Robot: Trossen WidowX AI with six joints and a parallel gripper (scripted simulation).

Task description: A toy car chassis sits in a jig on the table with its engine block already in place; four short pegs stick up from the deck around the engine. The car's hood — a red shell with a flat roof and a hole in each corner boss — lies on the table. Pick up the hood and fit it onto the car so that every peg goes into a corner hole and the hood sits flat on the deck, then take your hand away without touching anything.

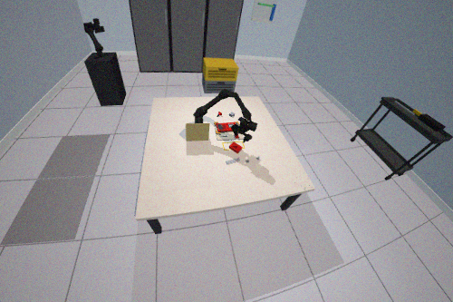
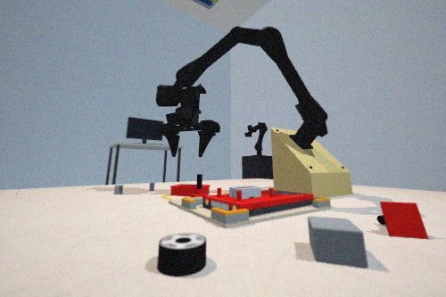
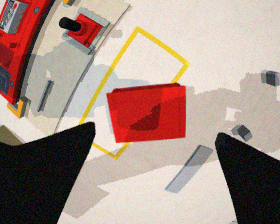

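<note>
The red hood point(image 1: 236, 147) point(image 2: 185, 190) point(image 3: 150, 115) lies on the table, flat roof up, partly across a yellow outline point(image 3: 163, 46). My gripper point(image 1: 242, 137) point(image 2: 187, 156) point(image 3: 158, 133) is wide open and empty, high above the hood. In the wrist view the hood shows between and ahead of the fingertips, turned slightly. The red chassis point(image 2: 285, 199) point(image 3: 30, 30) sits in the jig point(image 2: 229, 215) point(image 3: 62, 92), with the grey engine block point(image 2: 245, 193) on its deck. Three red pegs show in the exterior view; the fourth cannot be made out. The hood's corner holes are not visible.
A black upright handle point(image 2: 199, 181) point(image 3: 70, 24) stands on the jig beside the chassis. A grey strip point(image 3: 189, 169) and two small grey blocks lie near the hood. A black wheel point(image 2: 182, 253), a grey block point(image 2: 337, 241) and a red panel point(image 2: 404, 219) lie in front of the jig in the exterior view.
</note>
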